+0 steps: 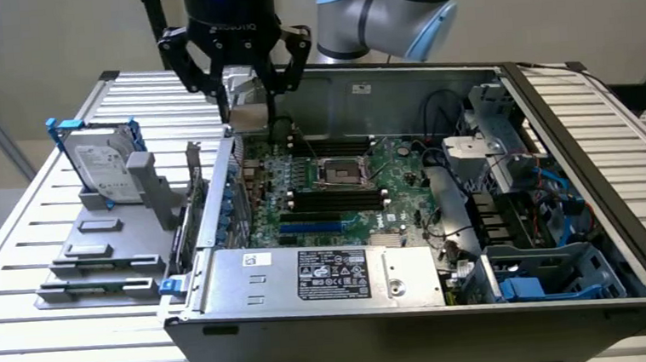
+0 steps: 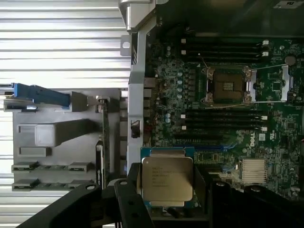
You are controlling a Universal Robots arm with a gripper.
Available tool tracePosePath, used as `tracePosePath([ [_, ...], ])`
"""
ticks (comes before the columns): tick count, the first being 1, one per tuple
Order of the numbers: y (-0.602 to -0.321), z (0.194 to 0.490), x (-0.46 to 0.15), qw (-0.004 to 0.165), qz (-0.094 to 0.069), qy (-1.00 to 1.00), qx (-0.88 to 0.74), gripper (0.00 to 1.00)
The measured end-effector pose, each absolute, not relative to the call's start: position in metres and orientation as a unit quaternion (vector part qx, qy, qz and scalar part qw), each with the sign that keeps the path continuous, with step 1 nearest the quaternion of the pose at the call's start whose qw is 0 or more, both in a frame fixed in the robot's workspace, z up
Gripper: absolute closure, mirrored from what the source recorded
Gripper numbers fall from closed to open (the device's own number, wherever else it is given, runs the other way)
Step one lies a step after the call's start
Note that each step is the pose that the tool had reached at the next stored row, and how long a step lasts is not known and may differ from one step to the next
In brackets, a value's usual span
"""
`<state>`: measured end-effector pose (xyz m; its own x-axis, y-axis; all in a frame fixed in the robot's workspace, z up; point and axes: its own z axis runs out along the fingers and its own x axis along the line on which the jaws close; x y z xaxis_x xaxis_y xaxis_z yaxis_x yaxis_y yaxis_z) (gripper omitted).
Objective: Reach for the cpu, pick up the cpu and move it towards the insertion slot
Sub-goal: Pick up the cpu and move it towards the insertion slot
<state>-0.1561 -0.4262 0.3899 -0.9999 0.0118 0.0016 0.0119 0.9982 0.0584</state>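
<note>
Here one cpu (image 2: pixel 167 178), a flat silver-grey square, sits clamped in the claw (image 2: pixel 166 190), its dark fingers (image 2: pixel 128 199) against the chip's sides. In the exterior view the claw (image 1: pixel 246 91) hangs at the upper left of the frame, above the far corner of the open computer case (image 1: pixel 424 327). One insertion slot (image 1: pixel 342 174), a shiny-framed square socket with a dark centre, lies on the green motherboard (image 1: pixel 396 163) near the frame's middle, well apart from the chip. One hard drive (image 1: pixel 104 166) stands upright in a grey fixture (image 1: pixel 106 247) at the exterior view's left, on the slatted counter (image 1: pixel 31 244).
</note>
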Motion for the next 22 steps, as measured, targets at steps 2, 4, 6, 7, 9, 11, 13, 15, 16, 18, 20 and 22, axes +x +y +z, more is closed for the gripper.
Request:
tracePosePath([
  [2,-0.426,0.39,-0.147,0.001,-0.03,-1.0,-0.006,0.46],
  [4,-0.426,0.389,-0.138,0.001,-0.03,-1.0,-0.006,0.46],
  [6,-0.425,0.388,-0.129,0.001,-0.03,-1.0,-0.006,0.46],
  [7,-0.425,0.387,-0.124,0.001,-0.03,-1.0,-0.006,0.46],
  [9,-0.423,0.386,-0.115,0.001,-0.03,-1.0,-0.006,0.46],
  [11,-0.421,0.384,-0.106,0.001,-0.03,-1.0,-0.006,0.46],
  [13,-0.417,0.382,-0.097,0.001,-0.03,-1.0,-0.006,0.46],
  [15,-0.412,0.381,-0.089,0.001,-0.03,-1.0,-0.006,0.46],
  [16,-0.409,0.38,-0.086,0.001,-0.03,-1.0,-0.006,0.46],
  [18,-0.402,0.379,-0.081,0.001,-0.03,-1.0,-0.006,0.46],
  [20,-0.395,0.377,-0.076,0.001,-0.029,-1.0,-0.006,0.46],
  [22,-0.387,0.376,-0.071,0.001,-0.029,-1.0,-0.006,0.46],
])
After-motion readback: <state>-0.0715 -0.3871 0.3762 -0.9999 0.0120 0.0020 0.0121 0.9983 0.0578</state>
